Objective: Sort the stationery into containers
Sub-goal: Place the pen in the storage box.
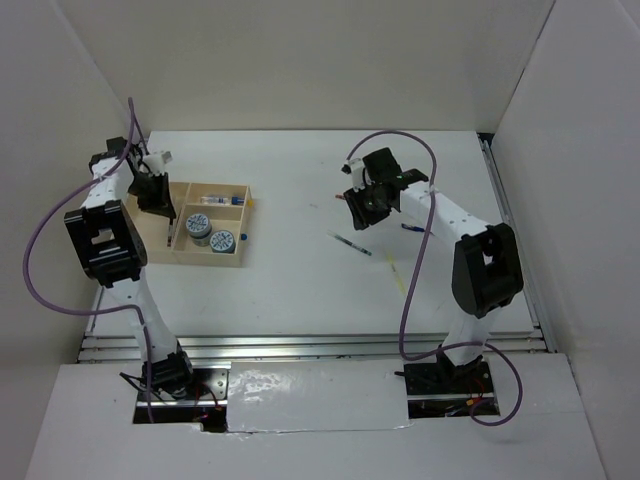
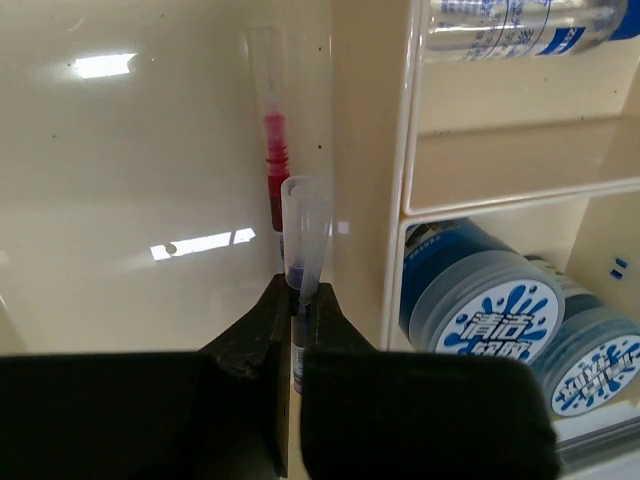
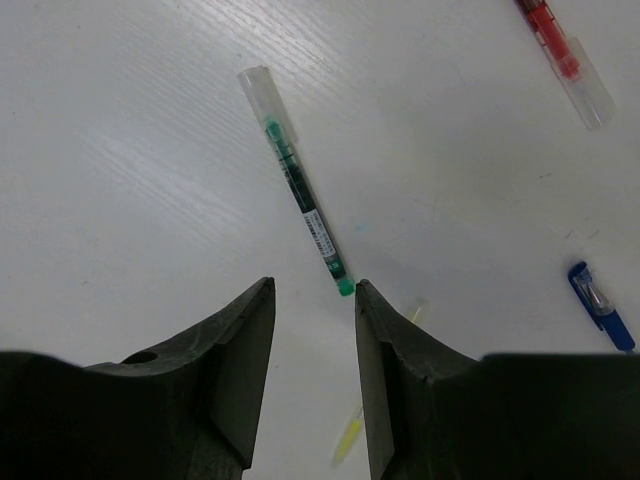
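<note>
The tan divided tray [image 1: 240, 262] stands at the left. My left gripper [image 1: 158, 207] hangs over its long left compartment, shut on a dark blue pen with a clear cap [image 2: 303, 225], which stands upright between the fingers [image 2: 297, 300]. A red pen [image 2: 275, 170] lies in that compartment below. Two blue-white tubs sit in a neighbouring compartment and a clear bottle [image 2: 520, 25] in another. My right gripper [image 3: 312, 290] is open and empty, well above the table near a green pen [image 3: 297, 195], also seen from above [image 1: 352, 244].
A red pen [image 3: 560, 50], a blue pen [image 3: 600, 305] and a pale yellow pen [image 3: 350, 435] lie loose on the white table around the right gripper. White walls enclose the table at the back and sides. A purple cable loops over each arm.
</note>
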{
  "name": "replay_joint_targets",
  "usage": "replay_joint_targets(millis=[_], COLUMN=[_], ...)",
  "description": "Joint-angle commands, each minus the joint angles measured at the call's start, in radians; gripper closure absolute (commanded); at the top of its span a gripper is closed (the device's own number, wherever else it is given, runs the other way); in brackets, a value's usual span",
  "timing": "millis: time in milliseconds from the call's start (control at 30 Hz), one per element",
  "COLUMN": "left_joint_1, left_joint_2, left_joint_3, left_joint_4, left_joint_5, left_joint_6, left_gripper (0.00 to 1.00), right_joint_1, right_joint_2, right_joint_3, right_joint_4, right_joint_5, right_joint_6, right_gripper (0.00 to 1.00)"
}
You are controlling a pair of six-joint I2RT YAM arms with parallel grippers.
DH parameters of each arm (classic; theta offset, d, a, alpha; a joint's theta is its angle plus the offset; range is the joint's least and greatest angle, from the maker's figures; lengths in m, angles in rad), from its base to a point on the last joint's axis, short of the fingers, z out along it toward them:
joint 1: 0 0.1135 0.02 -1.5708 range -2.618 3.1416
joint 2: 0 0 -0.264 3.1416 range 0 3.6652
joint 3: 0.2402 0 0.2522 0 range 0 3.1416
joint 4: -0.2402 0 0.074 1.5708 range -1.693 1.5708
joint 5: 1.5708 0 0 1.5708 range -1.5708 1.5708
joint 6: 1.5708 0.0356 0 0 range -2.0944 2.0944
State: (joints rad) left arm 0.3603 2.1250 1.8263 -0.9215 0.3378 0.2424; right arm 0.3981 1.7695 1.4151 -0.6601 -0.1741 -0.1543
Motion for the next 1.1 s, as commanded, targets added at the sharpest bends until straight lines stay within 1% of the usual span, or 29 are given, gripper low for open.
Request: replay_joint_targets(millis=[0, 100, 200, 233, 300, 333, 500, 667, 767, 867, 900, 967, 1033, 1067], left_joint_1=[0.005, 0.000, -0.012, -0.015, -0.026, -0.029, -0.055, -0.054, -0.027, -0.003, 0.002, 0.000, 0.000, -0.003], left_joint_2=[-0.059, -0.039, -0.020, -0.016, -0.013, -0.008, 0.001, -0.005, -0.063, -0.175, -0.239, -0.299, -0.370, -0.407], left_joint_3=[-0.007, 0.005, 0.016, 0.016, 0.016, 0.014, 0.018, 0.034, 0.010, -0.041, -0.073, -0.091, -0.098, -0.096], left_joint_4=[0.113, 0.136, 0.147, 0.148, 0.150, 0.150, 0.150, 0.144, 0.194, 0.259, 0.312, 0.352, 0.374, 0.375], left_joint_5=[0.003, -0.008, -0.011, -0.011, 0.004, 0.006, -0.008, 0.001, 0.049, 0.090, 0.101, 0.124, 0.164, 0.176], left_joint_6=[-0.112, -0.155, -0.164, -0.161, -0.160, -0.155, -0.141, -0.140, -0.169, -0.184, -0.189, -0.189, -0.183, -0.177], left_gripper=[0.99, 0.95, 0.83, 0.76, 0.69, 0.64, 0.60, 0.60, 0.60, 0.60, 0.60, 0.58, 0.53, 0.44], right_joint_1=[-0.011, -0.016, -0.016, -0.015, -0.015, -0.015, 0.010, 0.018, 0.016, 0.030, 0.036, 0.044, 0.057, 0.061], right_joint_2=[0.010, 0.024, 0.036, 0.045, 0.060, 0.077, 0.123, 0.143, 0.146, 0.157, 0.169, 0.194, 0.212, 0.229], right_joint_3=[0.021, 0.022, 0.019, 0.021, 0.027, 0.034, 0.059, 0.082, 0.076, 0.062, 0.065, 0.074, 0.085, 0.090], right_joint_4=[-0.006, -0.012, -0.010, -0.007, -0.010, -0.013, -0.019, -0.027, -0.018, -0.007, -0.009, -0.018, -0.021, -0.022], right_joint_5=[0.018, 0.021, 0.022, 0.021, 0.019, 0.018, 0.030, 0.047, 0.050, 0.061, 0.062, 0.059, 0.064, 0.067], right_joint_6=[0.001, 0.002, -0.002, -0.002, -0.007, -0.005, -0.010, -0.002, 0.006, 0.006, 0.001, -0.002, -0.010, -0.011], right_gripper=[0.55, 0.53, 0.52, 0.52, 0.52, 0.52, 0.52, 0.52, 0.53, 0.55, 0.56, 0.57, 0.58, 0.59])
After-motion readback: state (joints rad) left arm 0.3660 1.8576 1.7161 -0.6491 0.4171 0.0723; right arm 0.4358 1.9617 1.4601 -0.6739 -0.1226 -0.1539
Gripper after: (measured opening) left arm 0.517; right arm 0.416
